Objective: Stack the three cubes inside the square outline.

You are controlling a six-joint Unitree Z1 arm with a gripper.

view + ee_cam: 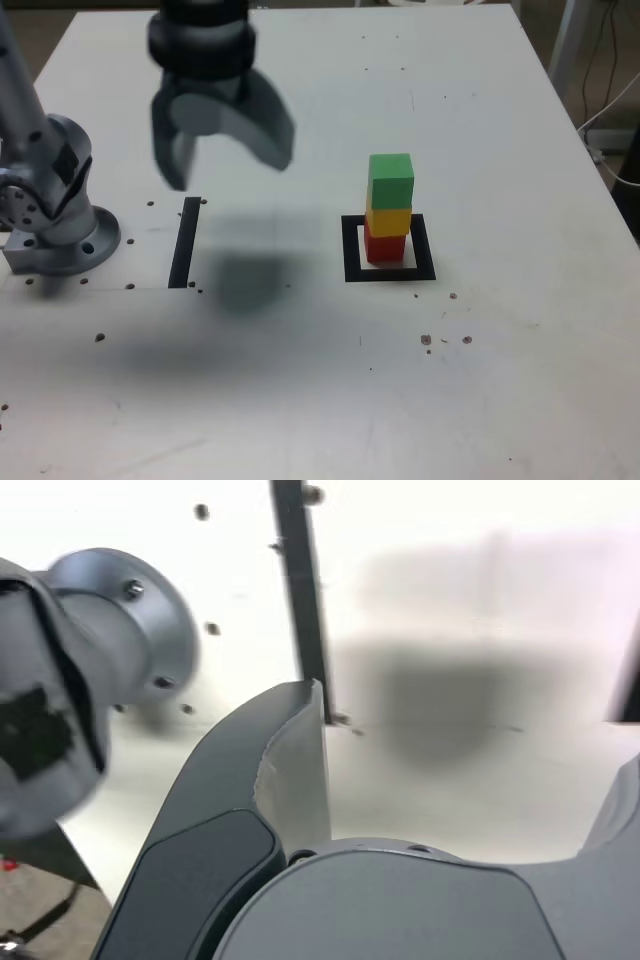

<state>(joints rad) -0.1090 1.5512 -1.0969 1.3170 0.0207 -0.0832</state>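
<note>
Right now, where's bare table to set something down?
Widest bare patch: the near table, in front of the square outline and tape strip. Also free right of the cube stack. Crowded by the arm base, under the open gripper.

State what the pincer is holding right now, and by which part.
Nothing. The pincer hangs open and empty above the table, apart from the stack: green cube on yellow cube on red cube.

We are looking at a robotics lab bench: a bare white table (500, 400) drilled with small screw holes, with the arm's metal base (62, 240) bolted onto it. Black tape markings (185, 242) lie on the surface, and loose cables (610, 110) hang beyond the exterior view's right edge.
</note>
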